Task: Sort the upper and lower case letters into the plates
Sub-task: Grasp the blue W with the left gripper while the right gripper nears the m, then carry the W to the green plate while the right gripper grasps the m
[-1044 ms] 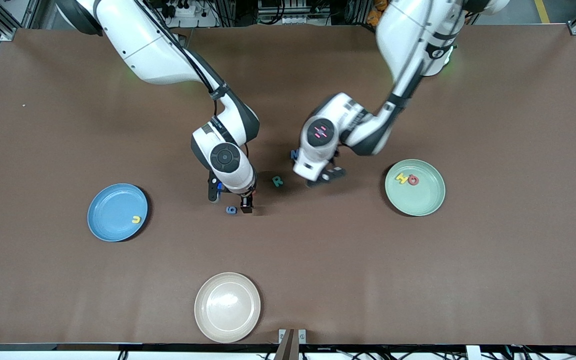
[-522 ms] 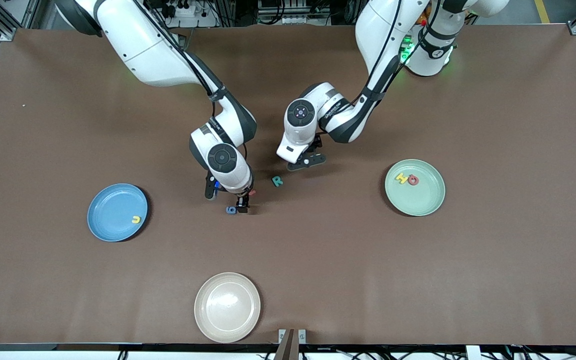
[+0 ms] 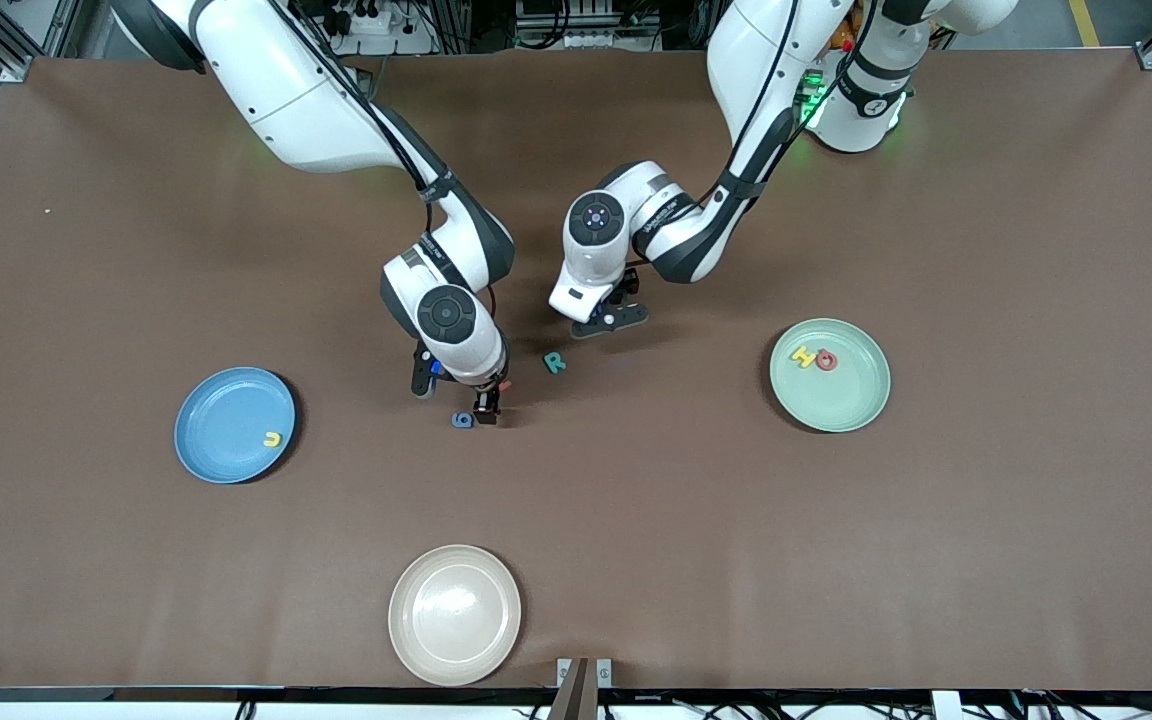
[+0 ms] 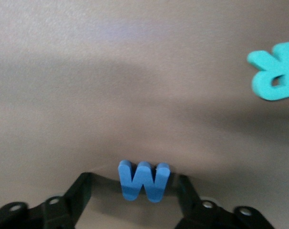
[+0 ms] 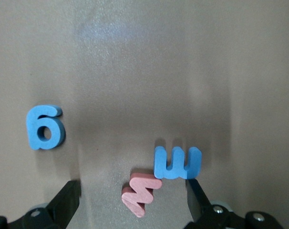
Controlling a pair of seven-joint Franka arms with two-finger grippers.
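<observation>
My left gripper point(image 3: 608, 318) is open and low at the table's middle, its jaws on either side of a blue W point(image 4: 143, 180). A teal R point(image 3: 555, 362) lies beside it, nearer the front camera. My right gripper point(image 3: 485, 410) is open and low over a red m point(image 5: 142, 193). A blue m point(image 5: 177, 162) lies by one of its fingers point(image 5: 197, 195), and a blue g point(image 3: 462, 420) lies just outside the jaws. The blue plate point(image 3: 221, 410) holds a yellow u point(image 3: 272, 439). The mint green plate point(image 3: 851, 395) holds a yellow H point(image 3: 802, 354) and a red Q point(image 3: 826, 361).
A cream-beige plate point(image 3: 454, 613) sits near the front edge of the table. The brown table top point(image 3: 696, 530) has loose letters between the plates.
My left arm has swung from the green plate's side toward the middle and come down around the blue W. My right gripper has barely shifted by the blue g.
</observation>
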